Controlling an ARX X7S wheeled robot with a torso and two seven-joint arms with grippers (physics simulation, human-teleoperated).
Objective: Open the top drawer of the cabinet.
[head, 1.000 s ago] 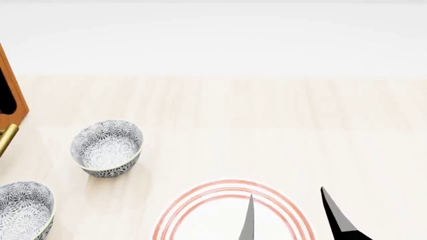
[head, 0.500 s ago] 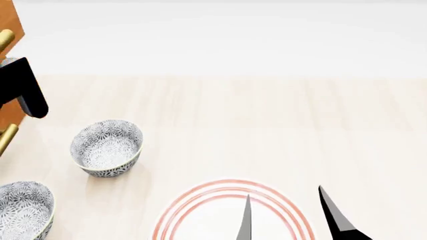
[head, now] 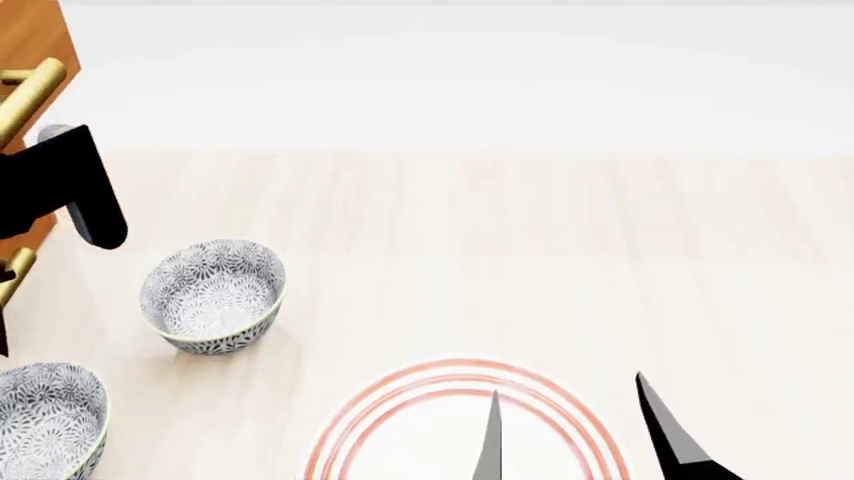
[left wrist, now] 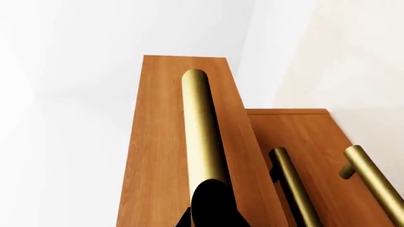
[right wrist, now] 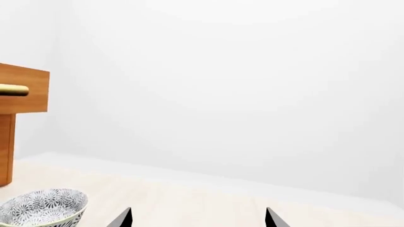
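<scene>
Left gripper [head: 60,190]: fingers on top drawer [left wrist: 158,142] handle [left wrist: 202,132], closure indeterminate. Right gripper [head: 574,430]: fingers apart, idle. Risk: slipping off the smooth bar.

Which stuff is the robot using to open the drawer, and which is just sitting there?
For the job: top drawer, its handle, cabinet, left end effector.
Just sitting: two patterned bowls, plate, right end effector.

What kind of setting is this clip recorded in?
Probably a simulated tabletop test scene with a kitchen or dining theme: a pale wood table under blank white walls, patterned bowls, a red-rimmed plate and a wooden cabinet with brass handles.
</scene>
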